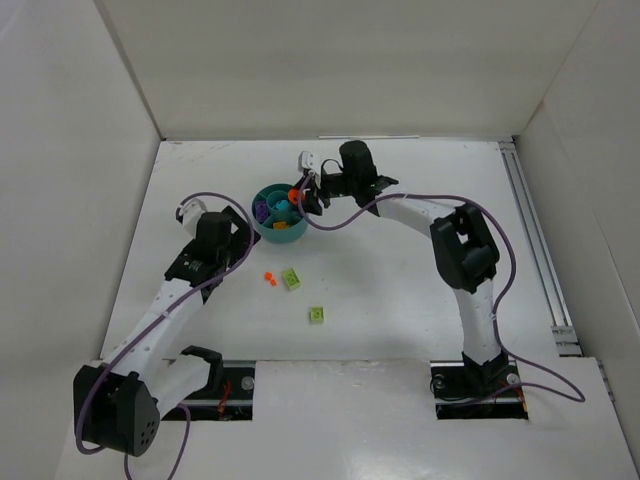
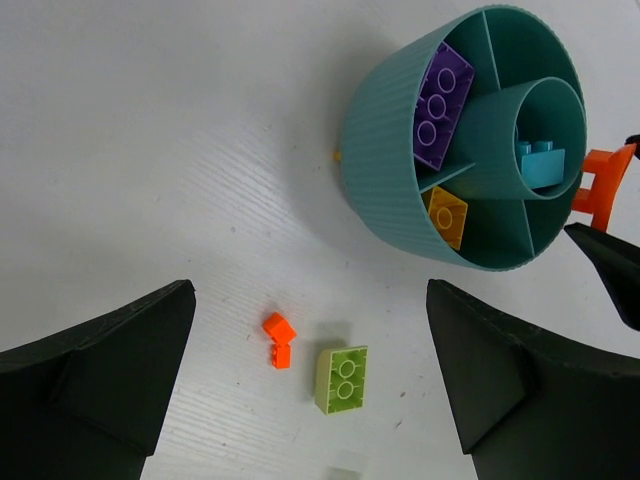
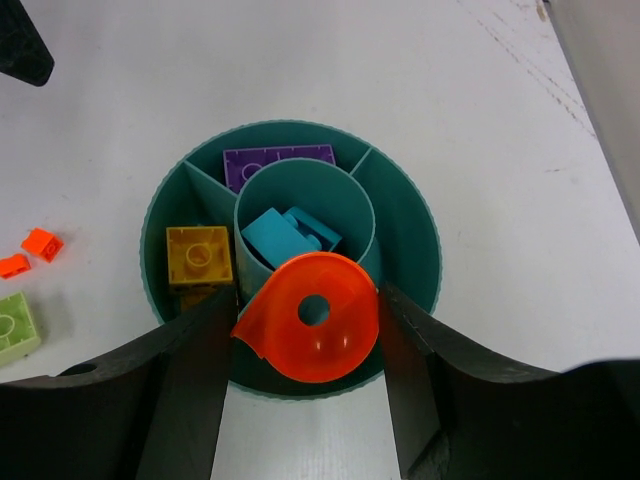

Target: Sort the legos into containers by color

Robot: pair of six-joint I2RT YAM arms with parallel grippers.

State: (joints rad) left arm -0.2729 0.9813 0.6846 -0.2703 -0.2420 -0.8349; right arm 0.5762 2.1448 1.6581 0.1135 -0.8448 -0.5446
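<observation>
The round teal dish stands at the middle back of the table. In the right wrist view the dish holds a purple brick and a yellow brick in separate wedges, and a teal brick in the central well. My right gripper is shut on the rounded orange-red piece, just above the dish's near wedge. My left gripper is open and empty, above a lime brick and two tiny orange bricks on the table. A second lime brick lies nearer the bases.
White walls enclose the table on the left, back and right. A metal rail runs along the right edge. Purple cables hang from both arms.
</observation>
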